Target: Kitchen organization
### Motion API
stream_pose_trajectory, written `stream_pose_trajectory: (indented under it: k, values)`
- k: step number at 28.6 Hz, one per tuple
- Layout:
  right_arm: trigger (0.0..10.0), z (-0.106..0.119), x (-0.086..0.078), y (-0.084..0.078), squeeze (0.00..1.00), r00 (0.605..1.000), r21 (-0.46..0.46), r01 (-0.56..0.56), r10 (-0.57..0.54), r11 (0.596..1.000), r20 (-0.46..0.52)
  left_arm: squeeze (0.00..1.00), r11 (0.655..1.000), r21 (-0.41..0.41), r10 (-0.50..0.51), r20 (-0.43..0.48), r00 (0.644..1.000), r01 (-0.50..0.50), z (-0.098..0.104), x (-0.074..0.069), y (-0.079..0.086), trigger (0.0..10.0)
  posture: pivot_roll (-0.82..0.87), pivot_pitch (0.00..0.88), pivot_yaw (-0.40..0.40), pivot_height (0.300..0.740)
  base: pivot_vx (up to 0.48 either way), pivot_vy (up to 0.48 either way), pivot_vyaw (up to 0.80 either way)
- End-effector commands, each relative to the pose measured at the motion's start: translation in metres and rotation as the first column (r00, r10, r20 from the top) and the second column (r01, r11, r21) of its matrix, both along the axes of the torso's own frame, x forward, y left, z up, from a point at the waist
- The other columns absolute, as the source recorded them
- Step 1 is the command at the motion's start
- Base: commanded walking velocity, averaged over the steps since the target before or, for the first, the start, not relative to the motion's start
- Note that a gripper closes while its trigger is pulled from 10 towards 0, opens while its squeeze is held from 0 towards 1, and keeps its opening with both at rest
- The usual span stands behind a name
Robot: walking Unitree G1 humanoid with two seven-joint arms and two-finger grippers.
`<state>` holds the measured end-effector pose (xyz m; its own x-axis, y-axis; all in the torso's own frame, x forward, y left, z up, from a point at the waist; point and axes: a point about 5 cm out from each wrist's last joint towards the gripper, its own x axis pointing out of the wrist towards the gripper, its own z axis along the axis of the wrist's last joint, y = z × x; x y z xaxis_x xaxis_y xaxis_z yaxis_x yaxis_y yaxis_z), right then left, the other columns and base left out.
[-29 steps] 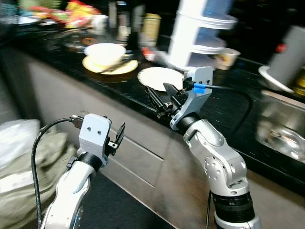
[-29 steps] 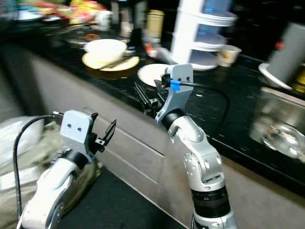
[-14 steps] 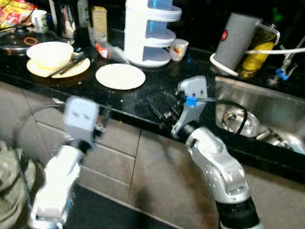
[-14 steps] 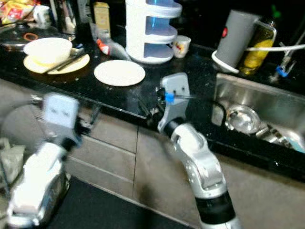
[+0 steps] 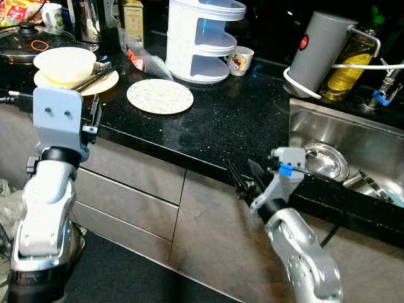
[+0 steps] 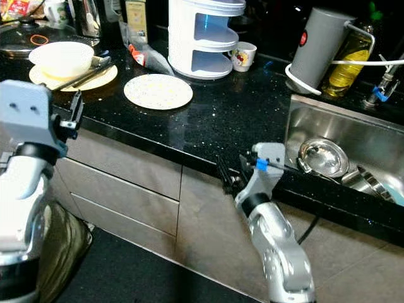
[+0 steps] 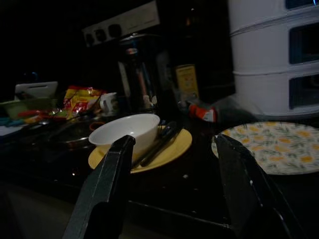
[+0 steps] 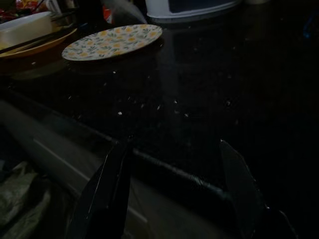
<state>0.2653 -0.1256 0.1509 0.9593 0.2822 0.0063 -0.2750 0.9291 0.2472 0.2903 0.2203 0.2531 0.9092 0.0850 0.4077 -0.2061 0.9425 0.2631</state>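
Note:
A white bowl (image 5: 65, 63) sits on a yellow plate (image 5: 107, 83) at the counter's left end, with dark utensils (image 5: 93, 71) leaning across them. A flowered plate (image 5: 160, 96) lies flat to their right. My left gripper (image 5: 94, 117) is raised at the counter's front edge, just in front of the yellow plate; in the left wrist view it (image 7: 174, 142) is open, with the bowl (image 7: 124, 132) seen between its fingers. My right gripper (image 5: 243, 178) hangs open and empty at the counter's front edge, left of the sink (image 5: 372, 136).
A white tiered rack (image 5: 202, 38) and a small mug (image 5: 240, 60) stand at the back. A grey cylinder (image 5: 319, 53) and an oil bottle (image 5: 350, 66) stand behind the sink, which holds a steel bowl (image 5: 326, 161). Grey drawers (image 5: 136, 189) run below the black counter (image 5: 252, 120).
The camera has swung right, bringing the sink into view. My left gripper has risen to the counter edge by the yellow plate. My right gripper has shifted right and lower along the counter front.

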Motion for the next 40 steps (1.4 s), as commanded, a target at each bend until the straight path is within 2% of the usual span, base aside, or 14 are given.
stream_pose_trajectory:
  k: [1, 4, 9, 11, 14, 23, 24, 29, 33, 40]
  values:
    - [10.0, 0.004, -0.003, -0.001, 0.0, 1.0, 0.003, 0.01, -0.01, 1.0, 0.02, 0.0, 0.999, -0.039, -0.015, -0.01, 1.0, 0.015, -0.001, 0.006, 0.001, 10.0, 0.11, 0.007, -0.133, 0.74, 0.0, 0.0, 0.0]
    - [10.0, 0.008, -0.007, 0.006, 0.0, 0.998, 0.04, -0.044, 0.042, 0.998, 0.047, 0.0, 0.992, -0.122, -0.043, -0.022, 0.999, 0.04, -0.001, 0.018, 0.002, 10.0, 0.1, 0.006, -0.134, 0.74, 0.0, 0.0, -0.4]
    - [10.0, 0.014, -0.011, 0.012, 0.0, 0.991, 0.115, -0.111, 0.102, 0.987, 0.087, 0.0, 0.984, -0.17, -0.062, -0.023, 0.998, 0.058, 0.002, 0.026, 0.003, 10.0, 0.1, 0.007, -0.135, 0.74, 0.0, 0.0, -0.32]
    - [10.0, 0.019, -0.013, 0.016, 0.0, 0.983, 0.159, -0.159, 0.141, 0.974, 0.119, 0.0, 0.977, -0.203, -0.065, -0.019, 0.998, 0.059, 0.004, 0.03, 0.004, 10.0, 0.1, 0.007, -0.135, 0.74, 0.0, 0.0, 0.0]
    - [10.0, 0.026, -0.018, 0.022, 0.0, 0.963, 0.194, -0.24, 0.209, 0.951, 0.168, 0.0, 0.976, -0.207, -0.07, -0.002, 0.998, 0.068, 0.01, 0.033, 0.001, 10.0, 0.11, 0.007, -0.132, 0.74, 0.0, 0.0, 0.0]
    - [10.0, 0.041, -0.02, 0.028, 0.0, 0.922, 0.234, -0.358, 0.302, 0.904, 0.243, 0.0, 0.964, -0.234, -0.132, -0.017, 0.991, 0.124, -0.003, 0.029, -0.02, 10.0, 0.12, 0.0, -0.129, 0.74, 0.0, 0.0, 0.0]
    - [10.0, 0.045, -0.018, 0.03, 0.0, 0.909, 0.238, -0.384, 0.321, 0.892, 0.265, 0.0, 0.959, -0.246, -0.153, -0.022, 0.988, 0.143, -0.006, 0.028, -0.028, 10.0, 0.12, 0.0, -0.126, 0.74, 0.0, 0.0, 0.0]
    - [10.0, 0.051, -0.017, 0.028, 0.0, 0.899, 0.262, -0.405, 0.328, 0.876, 0.291, 0.0, 0.953, -0.249, -0.18, -0.017, 0.983, 0.171, -0.008, 0.024, -0.041, 10.0, 0.14, 0.007, -0.133, 0.74, 0.0, 0.0, 0.0]
    - [10.0, 0.052, -0.018, 0.026, 0.0, 0.895, 0.271, -0.414, 0.333, 0.869, 0.297, 0.0, 0.951, -0.266, -0.176, -0.041, 0.983, 0.159, -0.018, 0.019, -0.042, 10.0, 0.14, 0.013, -0.143, 0.74, 0.0, 0.0, 0.0]
    - [10.0, 0.054, -0.015, 0.025, 0.0, 0.893, 0.277, -0.42, 0.339, 0.864, 0.296, 0.0, 0.952, -0.27, -0.165, -0.05, 0.985, 0.146, -0.022, 0.014, -0.045, 10.0, 0.13, 0.03, -0.173, 0.74, 0.0, 0.0, 0.0]
